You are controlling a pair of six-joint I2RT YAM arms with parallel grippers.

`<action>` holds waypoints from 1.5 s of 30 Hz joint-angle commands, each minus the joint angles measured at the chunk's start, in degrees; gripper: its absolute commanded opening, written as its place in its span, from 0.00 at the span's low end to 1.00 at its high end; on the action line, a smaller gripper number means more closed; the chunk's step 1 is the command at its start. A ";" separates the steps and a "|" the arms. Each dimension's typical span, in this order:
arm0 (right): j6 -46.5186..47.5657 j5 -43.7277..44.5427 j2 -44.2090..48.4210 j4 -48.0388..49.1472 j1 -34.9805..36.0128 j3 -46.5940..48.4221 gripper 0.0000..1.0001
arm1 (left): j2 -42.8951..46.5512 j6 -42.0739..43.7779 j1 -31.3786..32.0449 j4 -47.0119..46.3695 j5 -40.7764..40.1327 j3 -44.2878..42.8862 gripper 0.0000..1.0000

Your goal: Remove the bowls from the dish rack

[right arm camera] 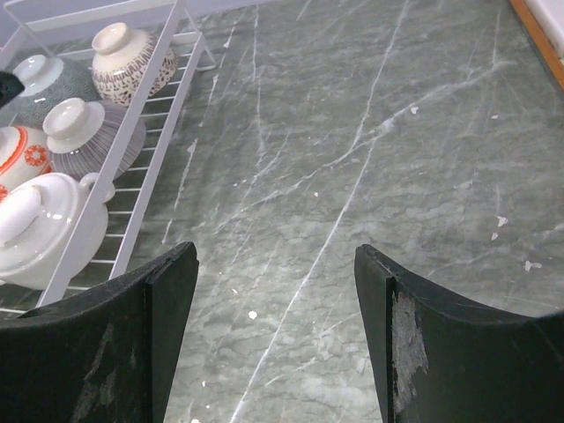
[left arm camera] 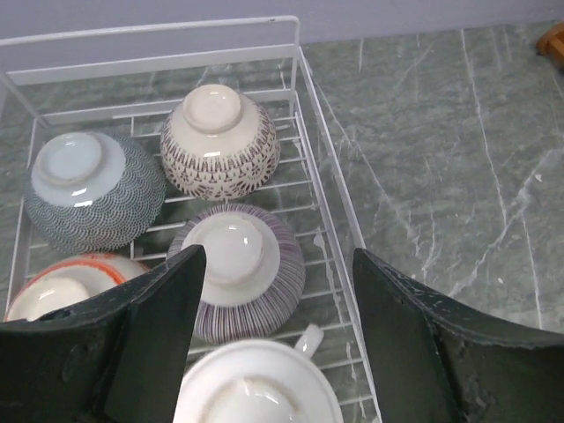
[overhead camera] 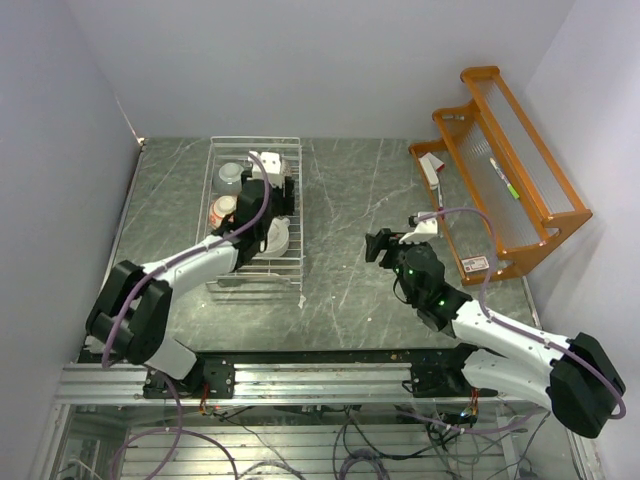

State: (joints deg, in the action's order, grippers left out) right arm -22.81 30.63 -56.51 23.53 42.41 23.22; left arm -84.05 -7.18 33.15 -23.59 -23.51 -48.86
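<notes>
The left pincer (left arm camera: 278, 260) is held with its jaws apart over the dish rack (overhead camera: 255, 272), in which four bowls (left arm camera: 220, 141) are seen standing upside down. The purple-striped bowl (left arm camera: 238, 264) lies just below and ahead, between the fingers but nearer the left one. As it is round, no grasp axis is favoured. The right pincer (right arm camera: 275, 251), likewise spread and empty, is held over the counter (right arm camera: 397, 132), well apart from the rack.
</notes>
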 commanded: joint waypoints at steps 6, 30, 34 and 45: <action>-0.35 1.46 -3.10 -3.87 -0.37 4.54 0.72 | -7.48 -7.00 -7.66 6.32 13.87 -10.40 0.83; -0.59 -0.57 -5.64 -2.27 -1.00 4.28 0.70 | -14.72 -3.98 -10.99 5.50 12.67 -9.17 0.91; -0.60 -0.74 -6.11 -1.93 -0.95 4.19 0.69 | -15.08 -3.49 -10.96 6.22 11.18 -9.21 0.91; -0.63 -0.85 -6.87 -1.73 -1.03 4.37 0.68 | -17.82 -2.38 -10.91 6.71 10.44 -10.31 0.83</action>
State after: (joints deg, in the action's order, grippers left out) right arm -23.33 29.28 -63.29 20.25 41.65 26.59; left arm -100.49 -10.48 22.52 -16.91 -12.05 -57.69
